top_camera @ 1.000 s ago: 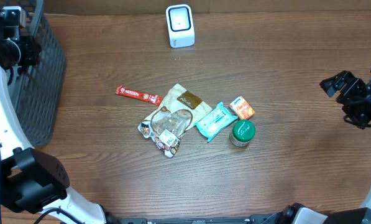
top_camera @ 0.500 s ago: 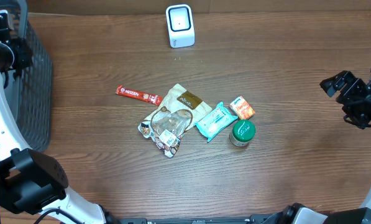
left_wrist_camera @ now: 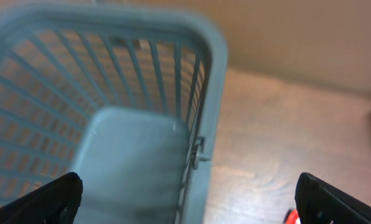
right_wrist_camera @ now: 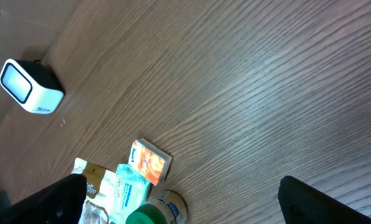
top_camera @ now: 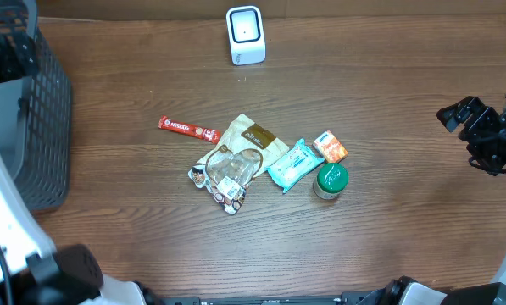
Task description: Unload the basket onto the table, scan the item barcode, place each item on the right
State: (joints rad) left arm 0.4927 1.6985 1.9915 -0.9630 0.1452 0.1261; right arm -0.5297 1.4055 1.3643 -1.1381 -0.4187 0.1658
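Overhead, you have the white barcode scanner [top_camera: 245, 35] standing at the far edge of the wooden table [top_camera: 388, 76]. The items to scan lie in a loose cluster mid-table, well apart from it. From your left they are: a red stick sachet [top_camera: 187, 129] whose small white lettering seems to read Nescafé; a beige pouch [top_camera: 254, 138] with a brown label panel too small to read, and a clear window and printed pictures on its near part; a teal wipes pack [top_camera: 295, 164]; a small orange box [top_camera: 330, 146]; and a green-lidded jar [top_camera: 330, 180] just beside both. Your left gripper [left_wrist_camera: 185, 199] hangs over the grey slatted basket [top_camera: 41, 110] at the table's left end, fingers spread wide with nothing between them. Your right gripper [right_wrist_camera: 185, 202] hovers off to the right, well apart from the cluster, jaws likewise spread and empty. In the right wrist view the scanner's base bears blue writing too small to read.
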